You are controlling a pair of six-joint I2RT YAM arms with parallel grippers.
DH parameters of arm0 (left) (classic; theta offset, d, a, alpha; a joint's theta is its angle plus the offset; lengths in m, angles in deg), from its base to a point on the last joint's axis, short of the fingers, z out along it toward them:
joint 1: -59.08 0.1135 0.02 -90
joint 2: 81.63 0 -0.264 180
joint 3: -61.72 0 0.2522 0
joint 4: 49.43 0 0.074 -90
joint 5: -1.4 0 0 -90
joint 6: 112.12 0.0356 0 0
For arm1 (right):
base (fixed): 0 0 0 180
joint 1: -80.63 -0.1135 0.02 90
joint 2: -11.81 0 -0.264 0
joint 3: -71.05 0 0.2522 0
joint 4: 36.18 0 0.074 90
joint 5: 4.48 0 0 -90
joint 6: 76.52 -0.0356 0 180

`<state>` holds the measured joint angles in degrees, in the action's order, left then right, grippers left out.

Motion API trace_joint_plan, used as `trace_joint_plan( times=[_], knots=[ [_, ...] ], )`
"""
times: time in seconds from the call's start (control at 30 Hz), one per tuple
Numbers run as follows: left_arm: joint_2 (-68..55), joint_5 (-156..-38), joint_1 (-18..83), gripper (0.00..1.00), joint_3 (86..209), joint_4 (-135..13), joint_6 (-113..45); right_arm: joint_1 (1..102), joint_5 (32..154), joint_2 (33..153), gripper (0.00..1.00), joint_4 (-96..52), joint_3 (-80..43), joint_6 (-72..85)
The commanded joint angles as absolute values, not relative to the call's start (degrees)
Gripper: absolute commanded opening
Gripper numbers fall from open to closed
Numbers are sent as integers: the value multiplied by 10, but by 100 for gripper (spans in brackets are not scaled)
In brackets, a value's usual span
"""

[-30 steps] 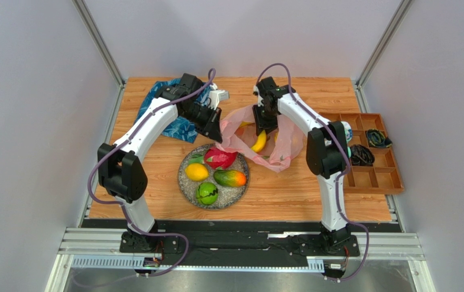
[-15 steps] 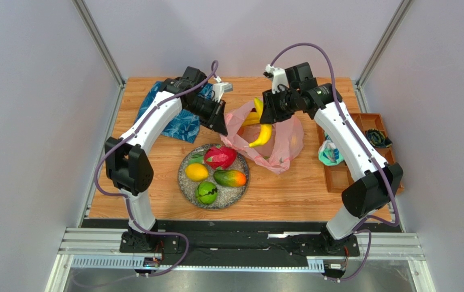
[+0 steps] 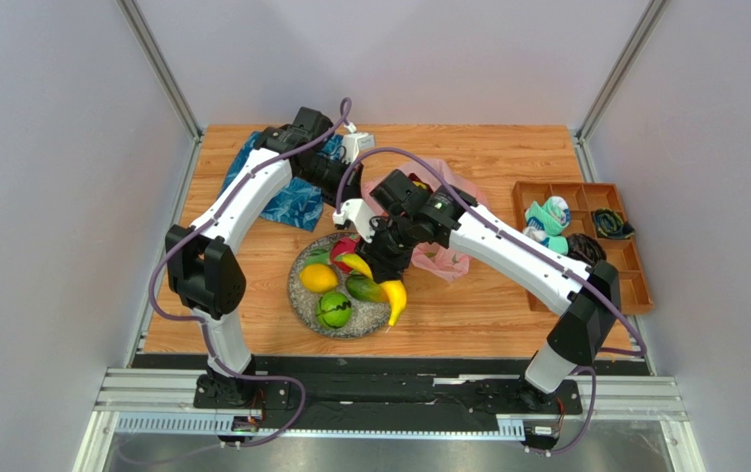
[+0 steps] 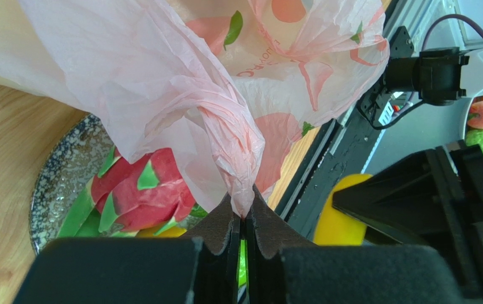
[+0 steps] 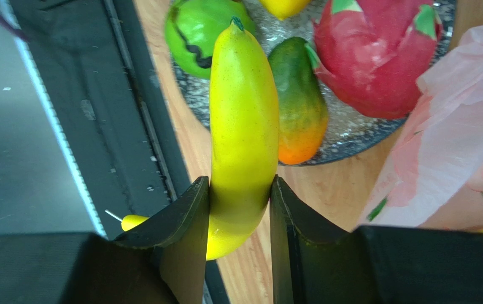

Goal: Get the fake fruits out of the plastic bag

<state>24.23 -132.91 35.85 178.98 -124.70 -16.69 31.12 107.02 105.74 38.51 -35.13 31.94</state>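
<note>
- Wooden table (image 3: 468,334) is carrying the whole scene, with plain grey walls closing in around it.
- Out of the bag and in the air: a yellow banana (image 5: 242,107) is hanging over the near-right rim of the speckled plate (image 5: 351,136).
- Right gripper (image 5: 239,183) is gripping that banana across its lower half, jaws part-spread with a finger on each side.
- Four more fruits are lying together on the plate: red dragon fruit (image 5: 377,57), lemon (image 3: 318,278), red-green mango (image 5: 294,107), green melon (image 5: 199,31).
- Pink plastic bag (image 4: 161,82) is sitting just behind the plate, crumpled, one edge drawn upward.
- Left gripper (image 4: 242,218) is pinching a twisted fold of the bag, jaws pressed together on the film, above the plate's far side.
- Blue cloth (image 3: 295,208) is lying at the far left under the left arm.
- Brown compartment tray (image 3: 635,290) is sitting at the right edge, holding teal-and-white bundles (image 3: 550,214).
</note>
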Motion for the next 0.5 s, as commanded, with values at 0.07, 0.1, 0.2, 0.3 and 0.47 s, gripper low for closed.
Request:
trace_joint_plan(
  times=[0.07,0.1,0.2,0.3,0.47],
  knots=[
    [195,-1325,359,8,1817,-1244,-163,323,922,1102,0,343,-353,351],
    [198,-1326,359,8,1826,-1244,-165,329,916,1107,0,342,-357,350],
    [215,-1328,358,8,1858,-1240,-168,339,858,1125,0,324,-368,349],
    [222,-1319,358,8,1874,-1221,-183,350,802,1146,0,294,-371,357],
    [221,-1326,358,8,1876,-1212,-190,366,774,1211,0,288,-418,381]
  ],
)
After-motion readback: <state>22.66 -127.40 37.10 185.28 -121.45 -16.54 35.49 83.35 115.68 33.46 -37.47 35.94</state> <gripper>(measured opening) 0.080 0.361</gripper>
